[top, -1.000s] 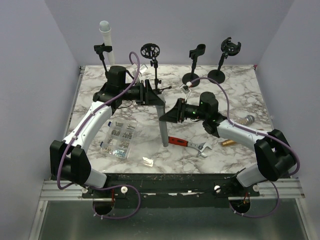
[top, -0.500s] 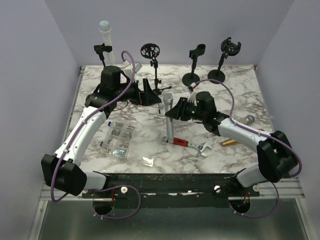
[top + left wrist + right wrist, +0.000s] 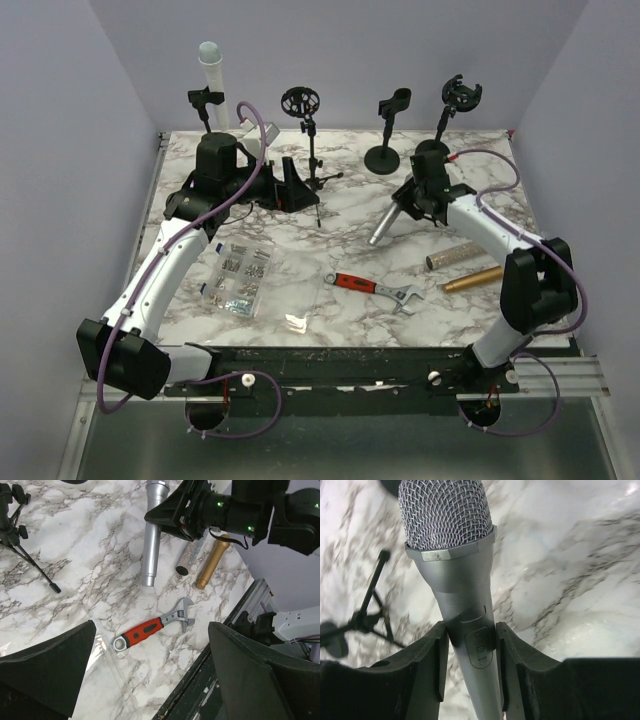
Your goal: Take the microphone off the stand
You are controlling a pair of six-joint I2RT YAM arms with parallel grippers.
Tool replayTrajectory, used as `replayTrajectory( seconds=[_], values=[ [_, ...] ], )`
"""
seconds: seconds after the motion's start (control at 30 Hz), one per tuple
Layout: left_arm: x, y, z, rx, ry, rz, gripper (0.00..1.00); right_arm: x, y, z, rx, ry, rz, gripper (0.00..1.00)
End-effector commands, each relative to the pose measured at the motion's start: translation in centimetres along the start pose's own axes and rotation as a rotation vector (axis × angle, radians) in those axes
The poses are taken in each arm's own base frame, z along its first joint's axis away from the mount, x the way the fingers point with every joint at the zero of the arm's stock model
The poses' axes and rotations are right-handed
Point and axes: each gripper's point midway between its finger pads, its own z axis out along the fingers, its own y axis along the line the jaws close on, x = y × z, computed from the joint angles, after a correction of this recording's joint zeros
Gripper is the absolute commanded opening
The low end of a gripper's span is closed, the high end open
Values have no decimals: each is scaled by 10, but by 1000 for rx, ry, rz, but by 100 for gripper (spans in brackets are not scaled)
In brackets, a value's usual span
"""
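Got the silver microphone (image 3: 462, 600) clamped between the right jaws, pads squeezing the handle just under the mesh head. Sits clear of every stand, tilted over the marble counter (image 3: 290, 250), tail end pointing down toward the near left; can't tell whether touching the surface or not. Hangs to the right of the tripod stand (image 3: 308, 140) with the round shock mount, well apart from it, and in front of a round-base stand (image 3: 381, 158) at the back. Left jaws spread fully wide, gripping nothing, hovering just beside that tripod stand. Closer to the near edge: a red-handled wrench (image 3: 375, 287) lying flat, a gold cylinder (image 3: 473, 279) and a dark glittery cylinder (image 3: 458, 253) side by side off to the right, plus a clear box of screws (image 3: 238, 278) over on the left
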Motion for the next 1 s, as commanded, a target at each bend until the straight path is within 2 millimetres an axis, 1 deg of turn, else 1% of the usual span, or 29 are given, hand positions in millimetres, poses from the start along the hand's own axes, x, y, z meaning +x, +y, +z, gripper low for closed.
replayTrajectory(
  seconds=[0.0,0.07,0.23,0.47,0.7,0.8,0.97],
  values=[
    [-10,-5,-9,-15,-46,46,99,-32,-60,0,389,-137,145,1],
    [-10,-5,-10,-15,-49,49,99,-38,-74,4,465,-141,166,1],
    [-10,-7,-10,-11,-52,48,98,-44,-97,16,539,-113,217,1],
    [-9,-6,-9,-9,-50,42,99,-55,-124,17,619,-165,274,1],
    [-9,-4,-7,-13,-46,40,99,-57,-152,19,723,-192,287,1],
    [-8,-3,-6,-15,-41,35,98,-56,-157,21,727,-199,286,1],
    [-7,-1,-5,-17,-40,32,98,-55,-166,20,742,-220,292,1]
  ],
)
